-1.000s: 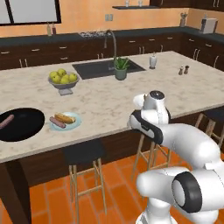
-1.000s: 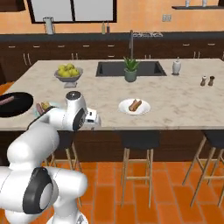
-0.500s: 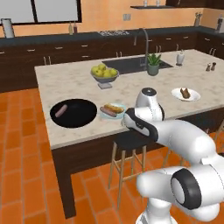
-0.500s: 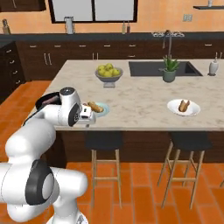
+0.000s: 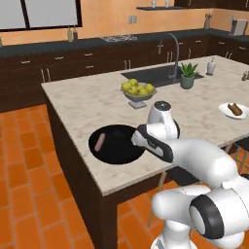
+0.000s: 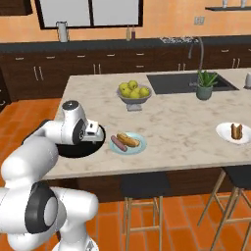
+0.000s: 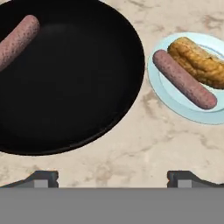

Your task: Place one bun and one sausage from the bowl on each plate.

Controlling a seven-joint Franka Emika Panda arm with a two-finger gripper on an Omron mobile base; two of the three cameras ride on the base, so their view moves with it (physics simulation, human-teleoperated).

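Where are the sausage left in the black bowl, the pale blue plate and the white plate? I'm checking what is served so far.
sausage (image 7: 18, 40): hand view, middle of its length, in the bowl.
pale blue plate (image 7: 162, 92): hand view, bare rim beside its sausage.
white plate (image 6: 225, 131): right base view, bare left rim.

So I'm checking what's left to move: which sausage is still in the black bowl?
The sausage lying alone in the black bowl. The other sausage lies on the pale blue plate beside a bun.

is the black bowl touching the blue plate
Apart. In the hand view a strip of marble counter runs between the black bowl and the blue plate.
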